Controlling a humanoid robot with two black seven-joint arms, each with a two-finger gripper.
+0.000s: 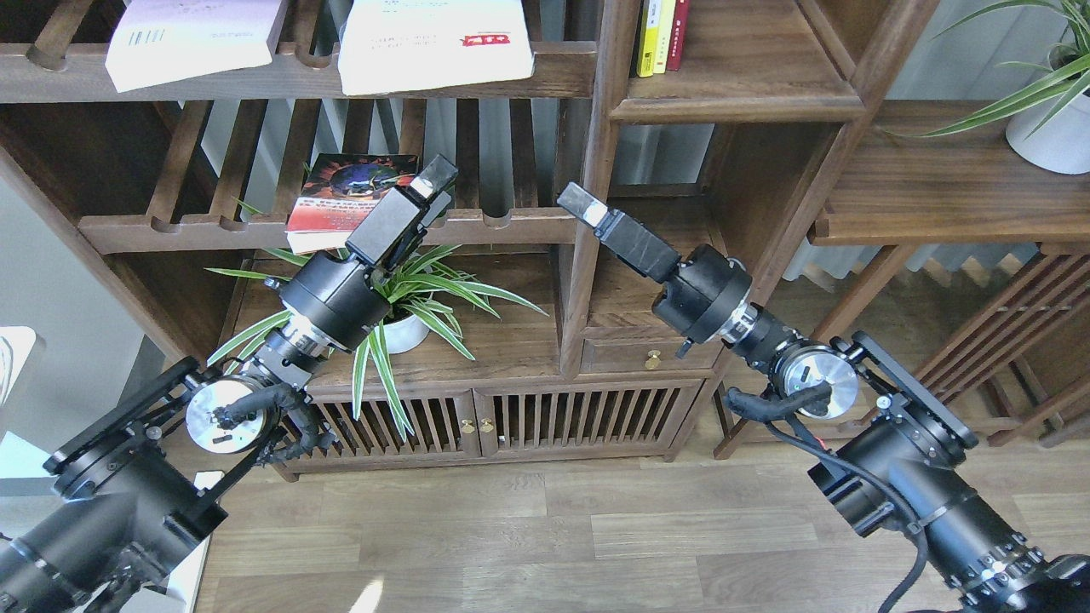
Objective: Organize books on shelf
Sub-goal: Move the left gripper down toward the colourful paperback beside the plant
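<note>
A dark colourful book (345, 197) lies flat on the middle slatted rack. My left gripper (436, 189) is raised just off that book's right edge, its two fingers a little apart with nothing seen between them. A pale lilac-white book (192, 36) and a large white book with a red label (434, 38) lie on the top slatted rack. The narrow solid-board shelf (749, 81) is at the upper right of centre. My right gripper (577, 201) points up-left in front of the bookcase post, below that shelf. Its fingers read as one bar.
Thin yellow and red books (660, 34) stand upright at the left end of the narrow shelf. A spider plant in a white pot (407, 328) sits on the low cabinet under my left arm. Another white plant pot (1052, 128) stands on the wide plank at the right.
</note>
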